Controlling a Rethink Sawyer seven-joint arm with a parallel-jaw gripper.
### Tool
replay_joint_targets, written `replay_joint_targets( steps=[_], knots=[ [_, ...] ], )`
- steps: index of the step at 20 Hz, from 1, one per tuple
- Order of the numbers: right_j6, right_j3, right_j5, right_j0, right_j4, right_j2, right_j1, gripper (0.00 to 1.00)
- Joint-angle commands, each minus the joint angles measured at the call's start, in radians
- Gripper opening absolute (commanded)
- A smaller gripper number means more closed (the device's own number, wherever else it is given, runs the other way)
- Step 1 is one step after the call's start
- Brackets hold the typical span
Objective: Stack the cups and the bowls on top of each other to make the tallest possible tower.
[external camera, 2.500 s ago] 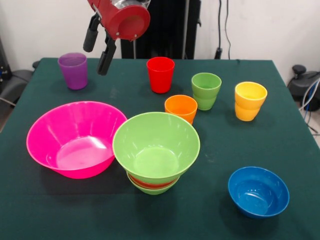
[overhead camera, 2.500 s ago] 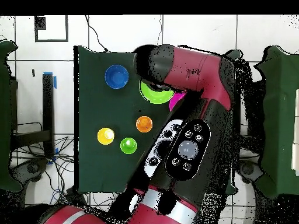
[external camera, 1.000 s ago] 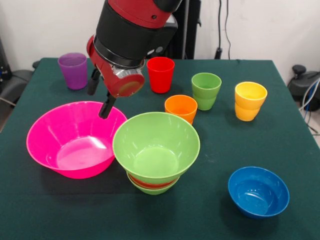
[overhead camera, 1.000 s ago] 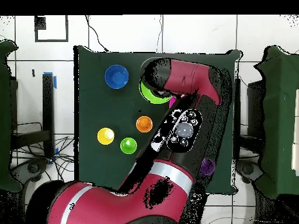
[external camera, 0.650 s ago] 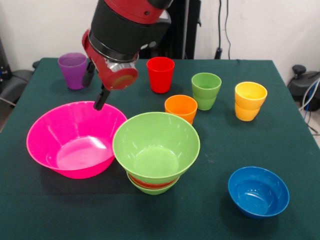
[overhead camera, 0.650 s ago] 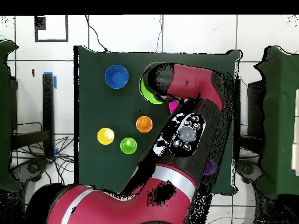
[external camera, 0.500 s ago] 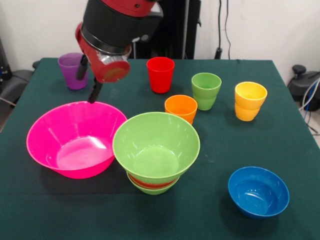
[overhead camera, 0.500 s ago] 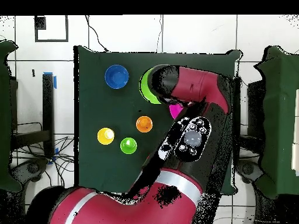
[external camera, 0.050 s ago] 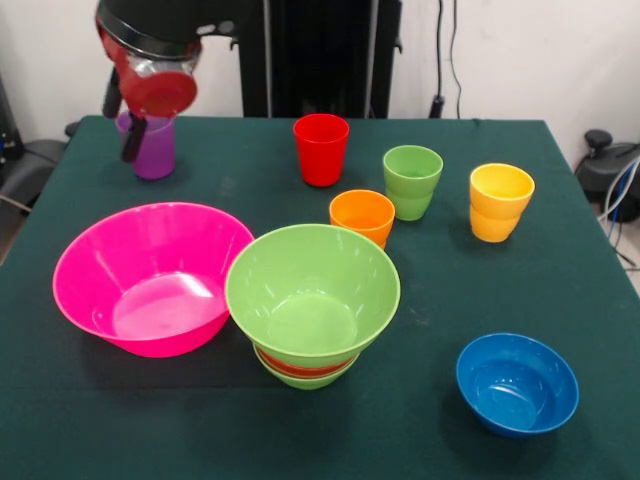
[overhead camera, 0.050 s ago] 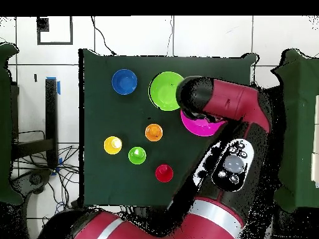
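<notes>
My gripper [external camera, 0.050 s ago: 120, 118] hangs open at the table's far left, one finger [external camera, 0.050 s ago: 131, 140] in front of the purple cup [external camera, 0.050 s ago: 155, 150] and the other off its left side. I cannot tell whether it touches the cup. The red cup [external camera, 0.050 s ago: 321, 148], light green cup [external camera, 0.050 s ago: 412, 181], orange cup [external camera, 0.050 s ago: 362, 215] and yellow cup [external camera, 0.050 s ago: 499, 201] stand apart across the back. The tower [external camera, 0.050 s ago: 312, 300] is a large green bowl nested on a red-orange bowl [external camera, 0.050 s ago: 300, 366] and a small green one. The pink bowl [external camera, 0.050 s ago: 152, 277] sits against its left side. The blue bowl [external camera, 0.050 s ago: 517, 382] stands alone, front right.
In the overhead view the arm [overhead camera, 0.050 s ago: 233, 106] covers part of the pink bowl [overhead camera, 0.050 s ago: 200, 126] and hides the purple cup and gripper. The blue bowl [overhead camera, 0.050 s ago: 124, 81], large green bowl [overhead camera, 0.050 s ago: 166, 91] and red cup [overhead camera, 0.050 s ago: 164, 173] show uncovered. Chairs and cables flank the table [external camera, 0.050 s ago: 560, 260].
The gripper has come down and swung left and back to the purple cup. No cup or bowl has moved.
</notes>
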Motion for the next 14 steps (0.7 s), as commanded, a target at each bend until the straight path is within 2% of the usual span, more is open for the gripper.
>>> replay_joint_targets(
  steps=[1, 5, 8, 12, 14],
  knots=[
    [-0.298, 0.121, -0.045, -0.034, -0.104, 0.173, -0.009, 1.00],
    [-0.246, 0.176, -0.186, -0.076, -0.098, 0.237, -0.016, 1.00],
    [-0.263, 0.216, -0.265, -0.125, -0.099, 0.308, -0.028, 1.00],
    [-0.241, 0.250, -0.327, -0.164, -0.103, 0.364, -0.043, 1.00],
    [-0.252, 0.294, -0.371, -0.214, -0.085, 0.431, -0.068, 1.00]
  ],
)
